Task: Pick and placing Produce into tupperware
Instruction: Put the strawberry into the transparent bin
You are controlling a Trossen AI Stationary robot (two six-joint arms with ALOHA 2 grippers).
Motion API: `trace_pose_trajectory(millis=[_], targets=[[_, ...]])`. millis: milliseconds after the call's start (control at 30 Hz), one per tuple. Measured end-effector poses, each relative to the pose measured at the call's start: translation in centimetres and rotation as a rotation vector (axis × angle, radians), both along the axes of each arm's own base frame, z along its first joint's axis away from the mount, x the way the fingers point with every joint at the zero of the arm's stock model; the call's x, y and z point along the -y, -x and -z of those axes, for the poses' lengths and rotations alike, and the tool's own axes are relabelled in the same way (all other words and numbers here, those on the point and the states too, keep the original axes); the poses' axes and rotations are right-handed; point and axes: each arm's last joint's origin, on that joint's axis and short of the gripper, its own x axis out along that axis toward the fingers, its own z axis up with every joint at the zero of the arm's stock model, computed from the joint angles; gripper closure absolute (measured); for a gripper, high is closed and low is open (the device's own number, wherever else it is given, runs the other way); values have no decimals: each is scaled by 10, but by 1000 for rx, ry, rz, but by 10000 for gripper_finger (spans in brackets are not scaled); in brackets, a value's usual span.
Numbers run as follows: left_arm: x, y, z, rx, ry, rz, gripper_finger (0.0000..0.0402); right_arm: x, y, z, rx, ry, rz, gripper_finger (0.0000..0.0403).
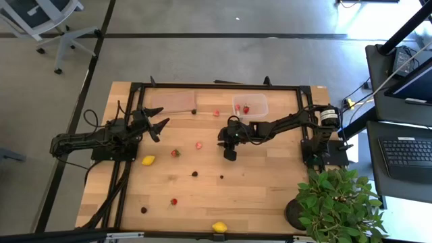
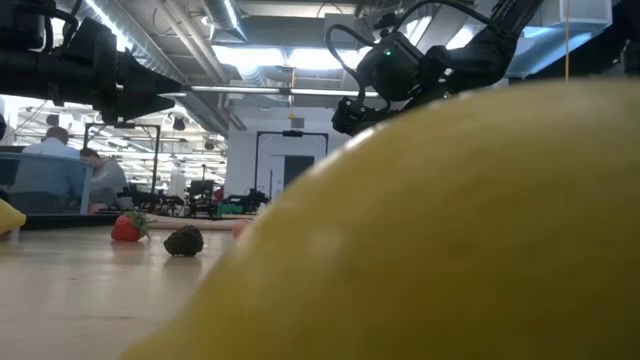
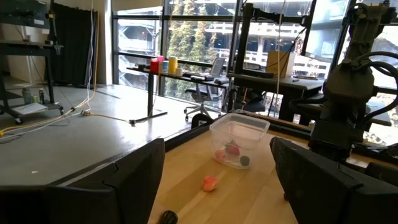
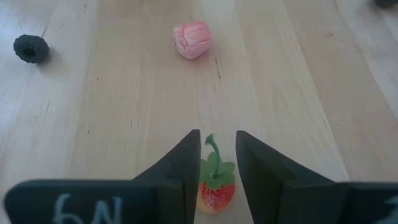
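Low view is mostly blocked: a yellow lemon-shaped fruit piece (image 2: 440,230) sits against the lens and hides the table behind it, leaving one red strawberry piece (image 2: 127,227) and one dark berry piece (image 2: 183,241) visible on the wood.

From overhead, the pale wooden table (image 1: 256,189) carries a flat brown sheet (image 1: 172,101) at its far edge, with a green potted plant (image 1: 337,199) cut off at the near right corner. The small clear plastic tub (image 1: 251,106), square with rounded corners, stands at the far edge right of centre; the left wrist view shows red pieces and one dark piece inside it, blurred by the translucent wall.

The left gripper (image 1: 157,123) rests at the table's left, near the brown sheet, its fingers spread wide with nothing between them.

The right gripper (image 1: 229,150) reaches to mid-table, well short of the tub. Its own camera shows its two dark fingers part open over a small red strawberry with a green leafy cap (image 4: 215,183); the fruit's lower half is cut off by the gripper body, and its green stem points away from the wrist, along the fingers.

Beyond it lie a pink strawberry-like piece (image 4: 192,39) and a dark berry (image 4: 31,48). More fruit pieces are scattered across the table, too small overhead to tell which way they point.
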Motion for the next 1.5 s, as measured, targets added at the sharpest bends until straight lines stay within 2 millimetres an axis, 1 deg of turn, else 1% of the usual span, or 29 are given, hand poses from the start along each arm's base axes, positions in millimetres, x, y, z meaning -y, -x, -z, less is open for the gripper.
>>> trace_pose_trajectory(millis=[300,533,700,1100,1233,1500], targets=[[0,0,0,0,0,0,111,0,0,0,1,-20,16,299],[0,0,0,0,0,0,111,-5,0,0,-1,19,-34,299],[0,0,0,0,0,0,111,-4,0,0,0,-2,-9,299],[0,0,0,0,0,0,111,-4,0,0,-1,-2,-13,300],[0,0,0,-1,0,0,111,-4,0,0,-1,-1,-13,316],[0,0,0,-1,0,0,111,-4,0,0,-2,-1,-13,374]])
